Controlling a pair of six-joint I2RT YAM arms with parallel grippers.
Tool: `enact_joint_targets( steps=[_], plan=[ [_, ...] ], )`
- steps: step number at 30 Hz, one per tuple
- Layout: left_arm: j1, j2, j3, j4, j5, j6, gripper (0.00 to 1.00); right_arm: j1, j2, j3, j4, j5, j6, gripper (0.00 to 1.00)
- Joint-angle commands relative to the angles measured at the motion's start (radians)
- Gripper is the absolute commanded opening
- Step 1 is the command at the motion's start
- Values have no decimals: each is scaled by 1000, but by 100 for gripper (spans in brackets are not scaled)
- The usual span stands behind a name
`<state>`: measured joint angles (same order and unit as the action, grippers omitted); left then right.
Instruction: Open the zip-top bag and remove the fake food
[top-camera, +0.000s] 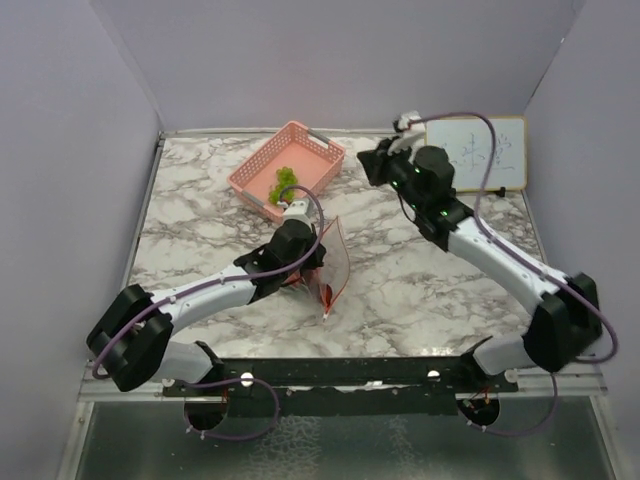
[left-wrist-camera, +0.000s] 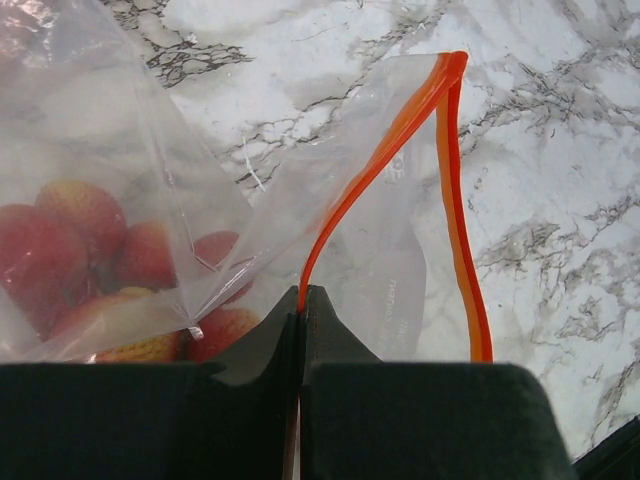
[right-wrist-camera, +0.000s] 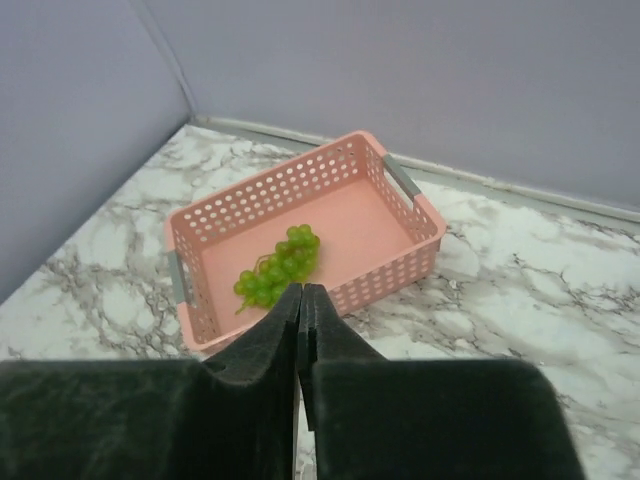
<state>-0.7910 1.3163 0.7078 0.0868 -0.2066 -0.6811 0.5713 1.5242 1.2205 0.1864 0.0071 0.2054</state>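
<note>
1. While my left arm sweeps low from its base at the near edge, elbow swung out left and forearm reaching in toward mid-table, my left gripper has its jaws pressed tight on one lip of the zip-top bag, right where the red-orange zip strip runs into my fingertips.
2. And the mouth is parted! The other half of the strip hangs free to the right of my fingers, and the two halves meet only at the far corner.
3. Held upright off the marble table, the bag sags, with the red fake food bunched in its belly, left of my fingers.
4. Over to my right arm: up from its base at the near right, bent sharply, forearm stretching back across the table. My right gripper hangs in the air, jaws closed on nothing, nose aimed at the pink basket.
5. A green grape cluster lies in that basket.
6. Far right, a whiteboard leans at the back wall.
</note>
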Motion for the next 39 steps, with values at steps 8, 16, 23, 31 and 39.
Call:
enact_joint_targets(
  steps=[8, 16, 23, 31, 39],
  plan=[
    [7, 113, 140, 73, 75, 41, 0, 1, -410, -482, 3, -276, 178, 1],
    [7, 174, 201, 96, 105, 37, 0, 5, -380, -644, 96, -402, 285, 1],
    [6, 163, 204, 94, 123, 31, 0, 13, -287, -655, 133, -407, 286, 1],
    [6, 124, 192, 102, 140, 21, 0, 53, -178, -636, 157, -426, 281, 2],
    [7, 66, 175, 115, 136, 12, 0, 84, -101, -621, 174, -406, 277, 5]
  ],
)
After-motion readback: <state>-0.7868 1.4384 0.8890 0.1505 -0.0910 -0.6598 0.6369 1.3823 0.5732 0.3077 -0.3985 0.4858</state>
